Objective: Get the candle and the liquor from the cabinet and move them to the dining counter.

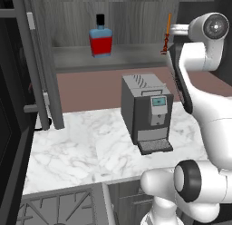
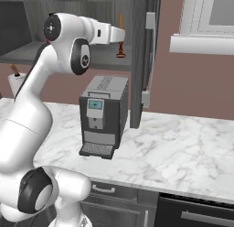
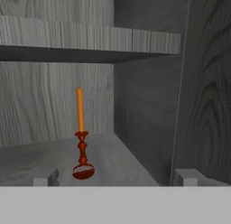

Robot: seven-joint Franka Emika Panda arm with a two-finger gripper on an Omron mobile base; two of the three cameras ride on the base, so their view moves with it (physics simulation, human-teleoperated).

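**Open gripper at the mouth of the cabinet, candle just ahead**

The gripper (image 3: 115,178) is spread wide with nothing between its fingers; the two finger tips (image 3: 45,177) rise well apart at the near edge of the shelf. Between them, a little further in, stands the candle (image 3: 81,137), upright on its dark red turned holder, its thin orange stick pointing straight up. Nothing is touching it. It sits on the lower shelf of the cabinet (image 3: 149,105), near the right-hand inner wall, with another grey shelf board above it.

From behind on the left, the candle (image 1: 167,33) shows at the right end of the shelf, partly behind the white arm, which reaches up towards it. The liquor (image 1: 100,37) stands upright on the same shelf, well to the left of the candle, red below, blue above, with a black cap.

Below the open cabinet is a marble worktop (image 1: 86,147) carrying a grey coffee machine (image 1: 147,113). From the right side, an open cabinet door (image 2: 145,61) stands edge-on just right of the coffee machine.
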